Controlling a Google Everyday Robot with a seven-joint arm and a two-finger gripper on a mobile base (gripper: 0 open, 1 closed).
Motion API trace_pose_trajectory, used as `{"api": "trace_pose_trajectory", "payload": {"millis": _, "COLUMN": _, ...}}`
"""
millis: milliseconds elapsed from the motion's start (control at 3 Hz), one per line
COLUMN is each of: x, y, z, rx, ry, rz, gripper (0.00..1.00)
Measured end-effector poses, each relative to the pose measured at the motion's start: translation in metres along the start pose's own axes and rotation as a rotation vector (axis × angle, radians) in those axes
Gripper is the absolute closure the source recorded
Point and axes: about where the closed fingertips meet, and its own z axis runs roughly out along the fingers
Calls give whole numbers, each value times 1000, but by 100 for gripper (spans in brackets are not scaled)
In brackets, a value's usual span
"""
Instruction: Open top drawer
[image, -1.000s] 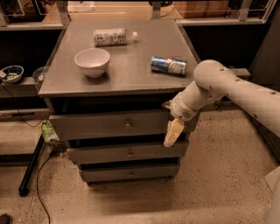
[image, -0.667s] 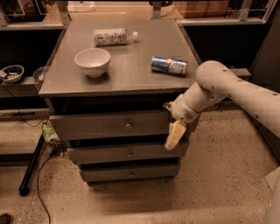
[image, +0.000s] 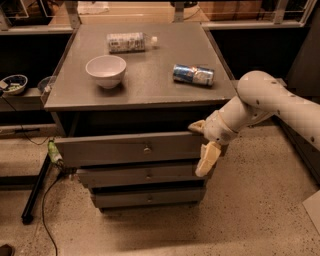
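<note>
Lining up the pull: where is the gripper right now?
In the camera view, the gripper is at the right end of the top drawer, right of its knob.

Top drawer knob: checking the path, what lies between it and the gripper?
Camera view: only bare top drawer front; the gripper is at its right end.

A white bowl (image: 105, 70) is sitting left on the table (image: 150, 97), a bottle (image: 127, 42) lying farther back (on its side), a can (image: 193, 74) lying right.
</note>
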Motion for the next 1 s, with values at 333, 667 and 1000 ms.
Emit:
{"api": "trace_pose_trajectory", "payload": {"millis": 333, "x": -2, "y": 16, "z": -10, "rx": -19, "ry": -41, "rz": -11, "gripper": 0}}
{"api": "trace_pose_trajectory", "payload": {"millis": 667, "x": -2, "y": 17, "z": -10, "rx": -19, "ry": -42, "rz": -10, "gripper": 0}}
{"api": "trace_pose_trajectory", "payload": {"millis": 1000, "x": -4, "y": 13, "z": -11, "rx": 45, "ry": 3, "rz": -22, "gripper": 0}}
